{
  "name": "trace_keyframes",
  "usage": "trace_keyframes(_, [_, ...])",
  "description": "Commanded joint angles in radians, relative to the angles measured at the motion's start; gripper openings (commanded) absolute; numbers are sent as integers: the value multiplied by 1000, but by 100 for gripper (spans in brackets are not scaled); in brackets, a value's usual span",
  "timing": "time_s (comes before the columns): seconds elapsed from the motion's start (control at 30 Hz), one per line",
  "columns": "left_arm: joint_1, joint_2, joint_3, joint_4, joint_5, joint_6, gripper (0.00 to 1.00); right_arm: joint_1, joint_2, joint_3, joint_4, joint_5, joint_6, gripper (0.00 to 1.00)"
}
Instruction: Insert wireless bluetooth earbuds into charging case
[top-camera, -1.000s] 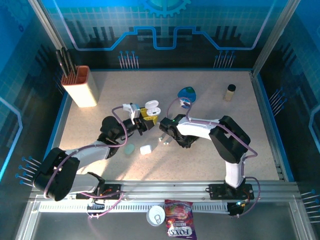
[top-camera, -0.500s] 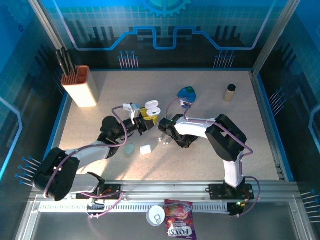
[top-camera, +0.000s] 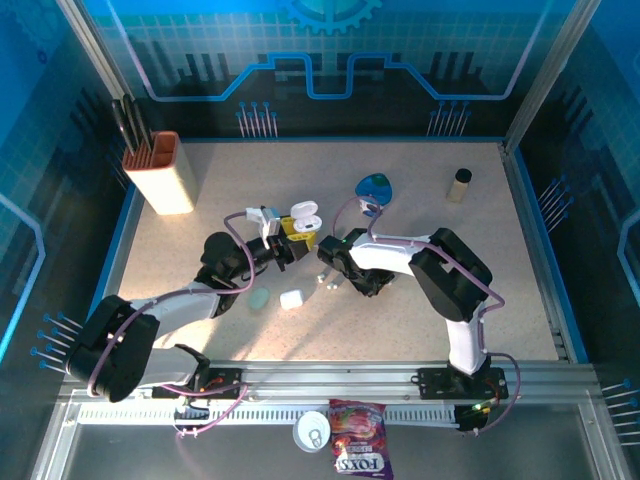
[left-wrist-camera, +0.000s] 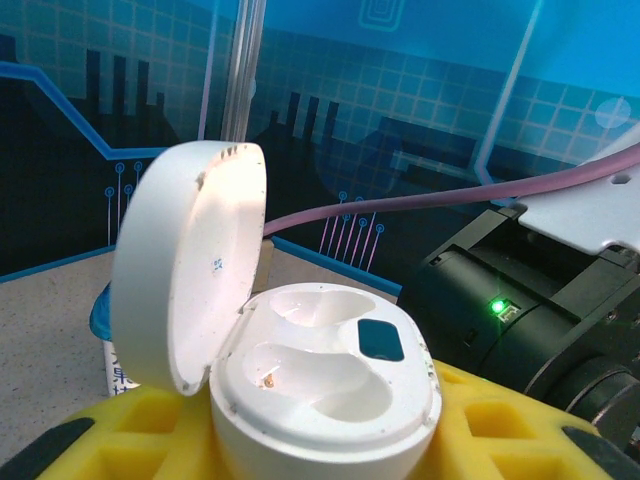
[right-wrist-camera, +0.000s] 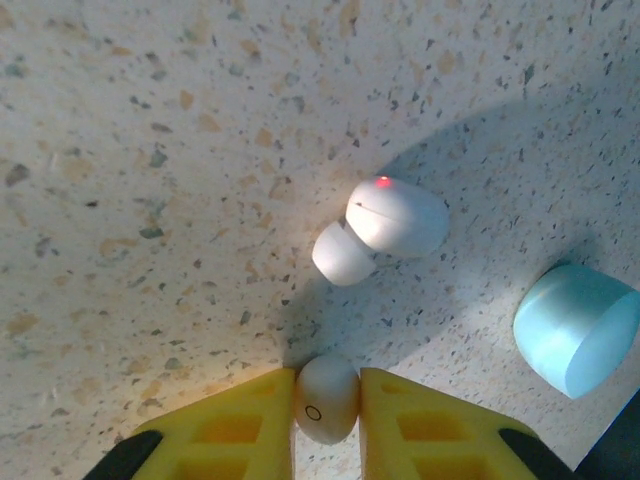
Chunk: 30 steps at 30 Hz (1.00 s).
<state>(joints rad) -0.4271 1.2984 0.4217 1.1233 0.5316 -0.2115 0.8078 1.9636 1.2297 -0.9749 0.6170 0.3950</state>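
My left gripper (left-wrist-camera: 320, 445) is shut on the open white charging case (left-wrist-camera: 325, 375), its yellow fingers (left-wrist-camera: 110, 440) pressing on both sides. The lid (left-wrist-camera: 190, 270) stands up at the left and both wells are empty. In the top view the case (top-camera: 303, 214) hangs at table centre with the left gripper (top-camera: 285, 243) below it. My right gripper (right-wrist-camera: 327, 412) is down at the tabletop, shut on a small white earbud (right-wrist-camera: 326, 385). A second white earbud (right-wrist-camera: 388, 222) with a red light lies just beyond. The right gripper (top-camera: 387, 276) is right of the case.
A pale teal rounded piece (right-wrist-camera: 577, 328) lies right of the earbuds. On the table sit a closed white case (top-camera: 292, 298), a teal pebble (top-camera: 259, 298), a tub with a blue lid, a knife block (top-camera: 166, 173) and a small bottle (top-camera: 460, 184).
The right gripper's jaws have closed in on the white earbud. The right arm's elbow has shifted slightly left. The left arm and the case have stayed put.
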Motion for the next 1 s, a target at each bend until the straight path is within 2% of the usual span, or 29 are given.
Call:
trace_keyframes(0.0, [4,0,-8,15,24,-8,39,-16,-10,-15,8,-34,14,20])
trace_keyframes(0.17, [4,-1,-8,2,14,2,39,-45,-119,-73,47,-87,61,19])
trace_keyframes(0.27, [4,-3,-4,-22,14,18,39,-91,-238,-144,113,-179,91,21])
trace_keyframes(0.43, [-8,3,1,-58,8,53,38,-223,-441,-287,248,-423,136,22])
trace_keyframes(0.67, [-87,-5,27,-201,-1,180,37,-448,-649,-501,454,-822,203,21])
trace_keyframes(0.73, [-115,-2,27,-233,-18,214,38,-485,-686,-532,484,-895,207,21])
trace_keyframes(0.97, [-153,53,22,-211,-15,233,38,-563,-768,-595,534,-1035,265,21])
